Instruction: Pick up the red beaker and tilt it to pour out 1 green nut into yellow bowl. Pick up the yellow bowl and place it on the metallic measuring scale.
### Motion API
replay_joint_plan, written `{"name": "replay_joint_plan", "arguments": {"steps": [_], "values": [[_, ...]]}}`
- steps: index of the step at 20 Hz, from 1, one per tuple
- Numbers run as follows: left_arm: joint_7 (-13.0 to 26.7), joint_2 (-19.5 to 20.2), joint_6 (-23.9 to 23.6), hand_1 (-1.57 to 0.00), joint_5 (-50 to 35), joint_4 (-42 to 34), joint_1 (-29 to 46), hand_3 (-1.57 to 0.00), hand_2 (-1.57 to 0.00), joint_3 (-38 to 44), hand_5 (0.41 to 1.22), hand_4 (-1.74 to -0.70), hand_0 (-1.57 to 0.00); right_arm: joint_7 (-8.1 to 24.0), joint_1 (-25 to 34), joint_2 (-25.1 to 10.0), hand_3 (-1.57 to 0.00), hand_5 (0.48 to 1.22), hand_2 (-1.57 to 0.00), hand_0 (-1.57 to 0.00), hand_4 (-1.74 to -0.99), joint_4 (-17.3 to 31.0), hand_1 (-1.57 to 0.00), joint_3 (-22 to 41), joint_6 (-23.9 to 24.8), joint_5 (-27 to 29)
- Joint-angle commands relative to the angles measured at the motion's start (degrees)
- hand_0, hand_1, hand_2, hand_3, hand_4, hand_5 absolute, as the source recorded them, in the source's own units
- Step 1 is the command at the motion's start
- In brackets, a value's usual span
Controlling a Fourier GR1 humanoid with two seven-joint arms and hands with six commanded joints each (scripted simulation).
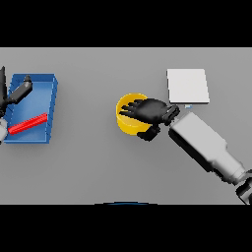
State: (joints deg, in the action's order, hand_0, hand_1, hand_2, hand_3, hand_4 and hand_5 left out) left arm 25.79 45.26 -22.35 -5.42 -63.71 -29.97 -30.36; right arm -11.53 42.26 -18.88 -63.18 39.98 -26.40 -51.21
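Grey table (123, 167): the largest surface, spanning the whole width. The near half is bare from left edge to right apart from the right forearm, and a wide open strip runs along the far edge. A clear lane also lies in the middle, between the tray and the bowl.

Blue tray (49, 88): at the far left, rectangular and raised-walled, its left part partly covered by the left hand. Its right wall stands well apart from the bowl.

Metallic measuring scale (187, 85): a pale square plate, right of centre toward the far side. Its near-left corner is near the bowl, with a narrow gap of table between.

Yellow bowl (126, 123): centre, just left of the scale and a little nearer. Only its left rim and wall show.

Right hand (150, 112): lies over the bowl's right side, fingers spread leftward across the opening and a thumb curled down at the near rim. It does not yet grasp the bowl. The forearm runs off to the near right.

Red beaker (28, 124): lies tilted on its side inside the tray, near its near wall.

Left hand (19, 91): at the tray's far-left corner, above the beaker. Grip cannot be told.
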Motion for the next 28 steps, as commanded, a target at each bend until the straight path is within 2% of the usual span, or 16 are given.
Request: {"name": "replay_joint_plan", "arguments": {"steps": [1, 6, 8, 9, 10, 12, 14, 15, 17, 18, 21, 22, 23, 25, 28], "values": [[0.2, 0.6, -0.1, 0.0, -0.1, -0.9, 0.3, 0.0, 0.0, 0.2, 0.699, -0.74, 0.0, -0.2, 0.1, 0.3, 0.0, 0.74, 0.0, 0.0, -1.265, 1.2, 0.0, 0.2, 0.0, -0.1], [-0.2, 0.3, 0.0, 0.0, 0.1, 0.3, 0.2, 0.0, 0.0, 0.1, 0.699, -0.75, 0.0, 0.9, 0.0, 1.0, -0.07, 0.758, -0.02, 0.0, -1.289, 2.5, 0.0, 0.1, -3.0, 0.8], [0.0, -0.1, 0.0, 0.0, 0.2, 0.6, -0.4, 0.0, 0.0, 0.0, 0.701, -0.75, 0.0, 2.8, -0.3, 1.3, -0.14, 0.805, -0.07, -0.03, -1.302, 2.0, -0.04, -0.5, -4.6, 1.5], [0.1, 0.2, -0.2, 0.0, 0.4, -0.2, -0.2, 0.0, 0.0, -0.2, 0.701, -0.75, 0.0, 3.0, -0.5, 1.4, -0.18, 0.839, -0.15, -0.16, -1.321, 2.2, -0.14, -0.3, -4.6, 1.4], [-0.8, 0.2, 0.1, 0.0, 0.1, 0.7, -0.2, 0.0, 0.0, 0.3, 0.7, -0.75, 0.0, 1.9, -0.2, 1.5, -0.24, 0.915, -0.38, -0.44, -1.351, 2.7, -0.42, -0.1, -3.9, 1.2], [-0.8, 0.6, 0.4, 0.0, 0.0, 0.4, -0.2, 0.0, 0.0, 0.4, 0.704, -0.76, 0.0, 1.1, -0.8, 1.3, -0.4, 1.025, -0.81, -0.85, -1.463, 1.8, -0.84, -0.3, -4.6, 1.9], [-0.5, 0.4, 0.8, 0.0, -0.1, 1.1, -0.7, 0.0, 0.0, 0.4, 0.701, -0.76, 0.0, 0.2, -0.2, 1.2, -0.71, 1.096, -1.08, -1.11, -1.557, 2.3, -1.1, 0.1, -5.3, 2.2], [-1.0, 0.7, 0.6, 0.0, 0.0, -0.1, 0.0, 0.0, 0.0, 0.2, 0.7, -0.75, 0.0, 0.1, 0.0, 1.0, -0.87, 1.121, -1.13, -1.2, -1.594, 2.3, -1.19, 0.1, -6.0, 2.6], [-0.1, 0.5, 0.6, 0.0, 0.3, 0.6, -0.6, 0.0, 0.0, 0.0, 0.695, -0.75, 0.0, 0.3, 0.0, 0.6, -1.12, 1.157, -1.2, -1.33, -1.647, 2.0, -1.33, 0.2, -6.3, 3.0], [-0.5, 0.3, 0.4, 0.0, 0.4, 0.5, -0.3, 0.0, 0.0, -0.2, 0.692, -0.75, 0.0, 1.4, 0.1, 0.9, -1.21, 1.17, -1.23, -1.38, -1.666, 1.6, -1.38, 0.4, -6.7, 3.0], [-0.5, 0.2, 0.5, 0.0, 0.7, 0.6, -0.6, 0.0, 0.0, -0.4, 0.689, -0.74, 0.0, 0.6, -0.1, 0.4, -1.37, 1.195, -1.28, -1.47, -1.702, 1.7, -1.47, 0.2, -6.2, 4.1], [-1.0, 0.6, 0.4, 0.0, 0.6, 0.5, -0.6, 0.0, 0.0, -0.1, 0.688, -0.74, 0.0, 1.8, -0.4, 0.5, -1.39, 1.2, -1.29, -1.49, -1.71, 1.0, -1.49, 0.1, -6.5, 4.6], [-0.6, 0.5, 0.2, 0.0, 0.9, 0.5, -0.4, 0.0, 0.0, -0.4, 0.686, -0.73, 0.0, 0.6, -0.4, -0.6, -1.39, 1.204, -1.29, -1.51, -1.716, 0.5, -1.51, 0.0, -6.4, 4.7], [0.2, 1.0, 0.4, 0.0, 1.0, 0.4, -0.7, 0.0, 0.0, -0.3, 0.685, -0.73, 0.0, 0.7, -0.2, -1.3, -1.4, 1.21, -1.31, -1.53, -1.725, -0.3, -1.53, 0.1, -5.7, 4.3], [-0.4, 0.7, 0.7, 0.0, 0.8, 0.2, -0.8, 0.0, 0.0, -0.4, 0.691, -0.73, 0.0, 3.0, 0.4, -1.9, -1.31, 1.215, -1.37, -1.55, -1.733, -3.4, -1.55, -1.6, -8.0, 5.7]]}}
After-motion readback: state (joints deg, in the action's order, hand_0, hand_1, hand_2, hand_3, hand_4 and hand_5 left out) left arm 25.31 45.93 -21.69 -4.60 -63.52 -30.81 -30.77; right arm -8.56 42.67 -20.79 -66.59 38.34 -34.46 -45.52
